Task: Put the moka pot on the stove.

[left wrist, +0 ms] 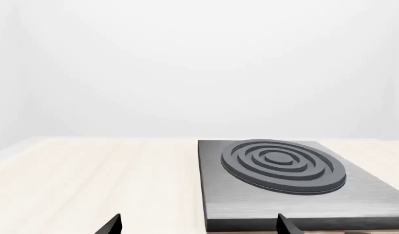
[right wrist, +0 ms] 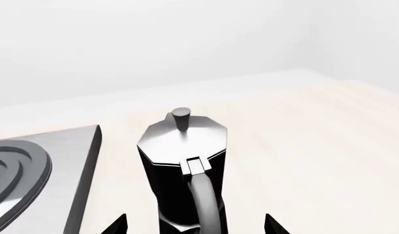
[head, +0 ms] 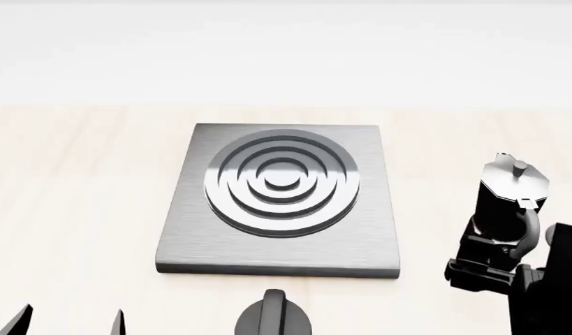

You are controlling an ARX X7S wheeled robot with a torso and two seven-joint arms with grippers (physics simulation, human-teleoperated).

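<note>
Nearest to you, your right gripper (right wrist: pixel 196 225) sits just in front of the small faceted black moka pot with the silver lid (right wrist: pixel 181 168), its two fingertips spread wide on either side of the curved black handle and not touching it, so you are at the reach-and-grasp step, with nothing held yet. The pot stands upright on the pale wooden tabletop (head: pixel 71 209), just to the right of the flat square grey brushed-metal stove with the raised ring burner (head: pixel 280 197) and clear of its edge. Your left gripper (left wrist: pixel 198 225) hovers low in front of the stove's near edge, fingertips also apart and empty. A short black ridged knob (head: pixel 272 315) lies just in front of the stove. Next, you likely need to ease the right gripper forward around the handle or body, pinch it, lift clear of the stove's rim, carry left and set the pot on the rings.
</note>
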